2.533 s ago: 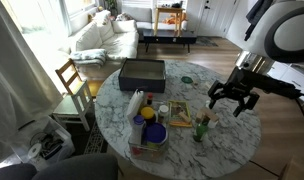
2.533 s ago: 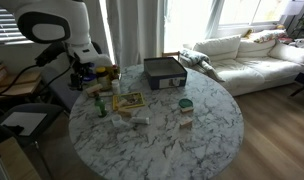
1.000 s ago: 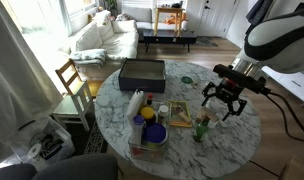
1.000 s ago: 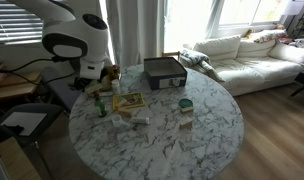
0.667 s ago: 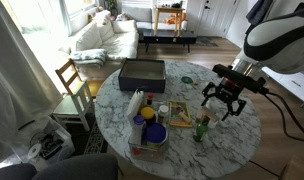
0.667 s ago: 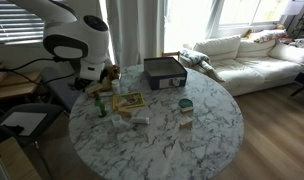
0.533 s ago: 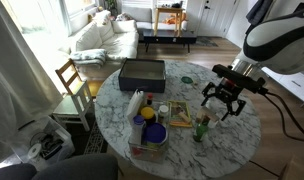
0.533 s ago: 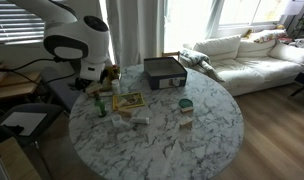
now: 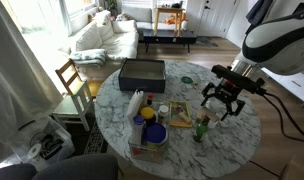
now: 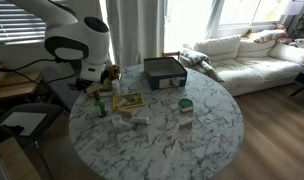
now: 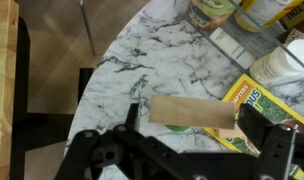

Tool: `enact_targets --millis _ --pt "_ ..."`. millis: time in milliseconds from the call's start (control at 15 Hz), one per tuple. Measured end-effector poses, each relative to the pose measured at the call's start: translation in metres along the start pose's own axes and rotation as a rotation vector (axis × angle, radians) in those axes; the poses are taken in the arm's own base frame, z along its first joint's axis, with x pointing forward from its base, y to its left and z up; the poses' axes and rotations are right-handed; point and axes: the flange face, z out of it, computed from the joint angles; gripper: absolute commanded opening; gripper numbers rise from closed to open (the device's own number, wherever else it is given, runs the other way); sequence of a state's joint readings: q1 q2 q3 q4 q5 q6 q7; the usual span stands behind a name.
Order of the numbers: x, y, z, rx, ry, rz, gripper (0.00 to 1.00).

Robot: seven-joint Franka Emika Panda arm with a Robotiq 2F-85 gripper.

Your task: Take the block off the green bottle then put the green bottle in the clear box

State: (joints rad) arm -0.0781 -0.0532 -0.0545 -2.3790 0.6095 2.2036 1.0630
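Note:
The green bottle [image 9: 201,130] stands upright near the table's edge with a flat wooden block [image 9: 202,119] lying across its top. It also shows in an exterior view [image 10: 101,107]. In the wrist view the block [image 11: 192,112] lies between my two fingers, with a bit of the green bottle [image 11: 178,128] showing under it. My gripper [image 9: 220,100] is open, just above and beside the block, and holds nothing. The clear box [image 9: 149,141] sits at the table's near edge with a blue-lidded yellow container inside.
A dark opaque box [image 9: 142,72] stands at the far side of the round marble table [image 9: 182,80]. A white bottle [image 9: 137,103], a yellow-green packet [image 9: 179,116] and a flat green lid [image 10: 185,104] lie around the bottle. A wooden chair [image 9: 70,80] stands beside the table.
The arm has turned its gripper and lowered it a little near the green bottle since the oldest frames. Over the last second nothing visibly moved.

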Motion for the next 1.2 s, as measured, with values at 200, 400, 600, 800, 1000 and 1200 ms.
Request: enact_targets --millis 200,400,600,800,1000,1200 --pt "0.001 0.0 0.001 -0.002 0.0 0.004 1.0" --pt "0.001 -0.001 0.003 -0.003 0.001 0.01 1.0" --pt "0.0 -0.002 0.004 -0.005 0.002 0.014 1.0" --pt "-0.001 -0.005 0.007 -0.008 0.003 0.014 1.0" --pt "-0.002 -0.007 0.01 -0.012 0.004 0.015 0.83" --pt "-0.002 -0.009 0.012 -0.014 0.006 0.018 0.63"
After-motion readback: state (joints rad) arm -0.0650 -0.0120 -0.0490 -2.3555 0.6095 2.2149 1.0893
